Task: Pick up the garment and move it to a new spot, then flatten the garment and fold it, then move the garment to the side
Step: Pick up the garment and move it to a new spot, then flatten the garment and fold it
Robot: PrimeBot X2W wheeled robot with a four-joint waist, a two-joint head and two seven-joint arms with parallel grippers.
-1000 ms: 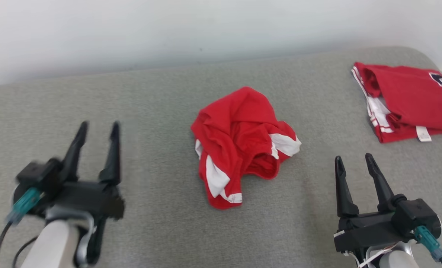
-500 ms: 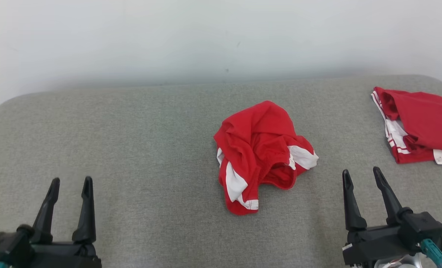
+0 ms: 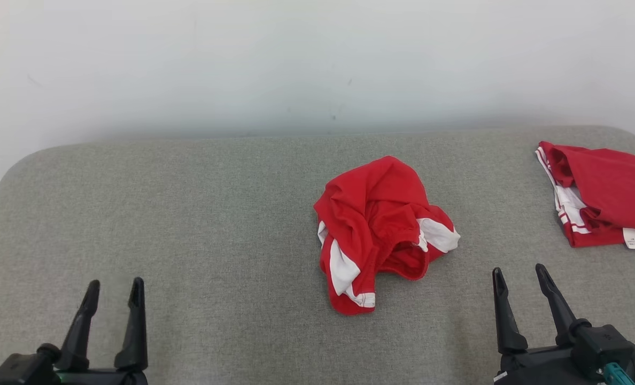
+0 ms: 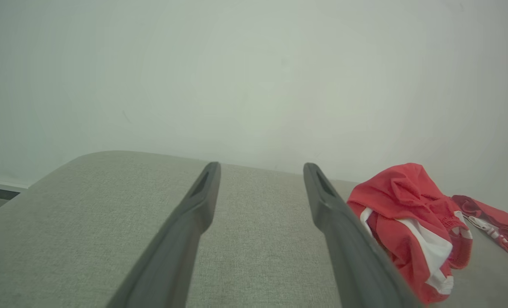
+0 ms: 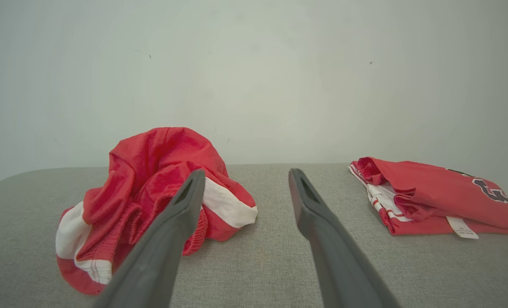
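Garment (image 3: 384,230), red with white panels, lies crumpled in a heap on the grey cushion (image 3: 189,214). The left gripper (image 3: 115,282) sits well to the garment's left and nearer the robot, fingers spread wide, empty. The right gripper (image 3: 518,269) sits near the garment's right, equally wide and empty. A folded red shirt (image 3: 606,200) lies farther right of the garment, apart from it.

Light: bright, even, diffuse. Shadows: faint and soft-edged, a thin one beneath the garment (image 3: 387,230) on the table (image 3: 189,214). Wall (image 3: 296,53): washed pale, greying toward the corners in both wrist views. Focus: head view crisp; wrist views softer, with fingers (image 4: 181,239) of left end effector (image 4: 261,166) and right end effector (image 5: 246,171) blurred near the lens. Distortion: table edge bows in the wrist views.
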